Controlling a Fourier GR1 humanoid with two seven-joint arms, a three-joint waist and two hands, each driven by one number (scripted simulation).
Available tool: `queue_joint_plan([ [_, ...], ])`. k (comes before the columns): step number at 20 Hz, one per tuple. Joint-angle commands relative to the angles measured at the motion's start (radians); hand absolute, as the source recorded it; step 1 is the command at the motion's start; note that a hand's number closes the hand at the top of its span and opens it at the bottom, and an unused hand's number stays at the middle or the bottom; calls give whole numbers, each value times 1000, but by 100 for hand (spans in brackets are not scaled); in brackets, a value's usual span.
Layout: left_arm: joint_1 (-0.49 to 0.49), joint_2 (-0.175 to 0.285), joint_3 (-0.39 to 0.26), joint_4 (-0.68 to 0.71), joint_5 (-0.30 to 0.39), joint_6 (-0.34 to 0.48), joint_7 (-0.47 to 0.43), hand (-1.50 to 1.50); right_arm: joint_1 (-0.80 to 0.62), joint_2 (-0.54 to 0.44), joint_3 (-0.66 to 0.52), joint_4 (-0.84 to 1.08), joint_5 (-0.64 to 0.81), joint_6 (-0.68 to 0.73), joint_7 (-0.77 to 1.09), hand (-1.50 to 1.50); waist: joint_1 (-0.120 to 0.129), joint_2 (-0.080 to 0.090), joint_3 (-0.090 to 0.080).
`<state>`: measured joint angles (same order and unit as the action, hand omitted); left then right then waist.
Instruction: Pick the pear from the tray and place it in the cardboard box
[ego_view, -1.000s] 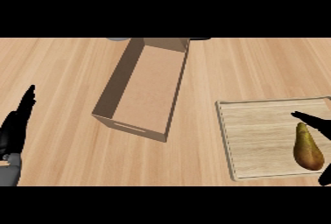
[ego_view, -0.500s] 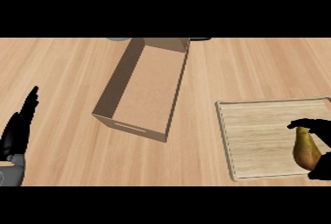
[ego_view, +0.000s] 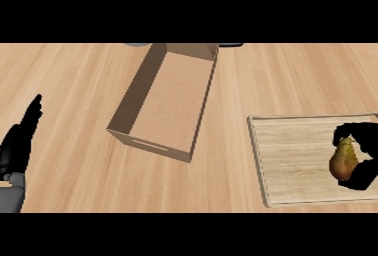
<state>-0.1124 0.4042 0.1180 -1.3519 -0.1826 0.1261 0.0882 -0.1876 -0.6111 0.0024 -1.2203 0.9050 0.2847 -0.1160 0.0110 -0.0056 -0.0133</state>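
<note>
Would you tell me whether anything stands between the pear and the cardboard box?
Nothing visible does. Between the tray and the cardboard box lies only counter; the pear, with the right hand curled round it, must clear their walls.

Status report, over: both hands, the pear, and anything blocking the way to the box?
Right black hand curled round yellow-brown pear over light wooden tray. Left black hand open, resting at view's left edge. Nothing between tray and open cardboard box.

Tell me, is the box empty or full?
Empty. The box shows only its bare floor, and the pear is in the right hand.
</note>
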Motion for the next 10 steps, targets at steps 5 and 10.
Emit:
queue_joint_plan([
  [5,-66,-32,-49,13,-23,-6,-19,0,-352,99,118,124,-14,-8,-269,150,97,38,17],
  [10,-29,-58,-60,36,-51,25,-34,0,-554,133,58,342,18,-182,-362,150,66,29,16],
])
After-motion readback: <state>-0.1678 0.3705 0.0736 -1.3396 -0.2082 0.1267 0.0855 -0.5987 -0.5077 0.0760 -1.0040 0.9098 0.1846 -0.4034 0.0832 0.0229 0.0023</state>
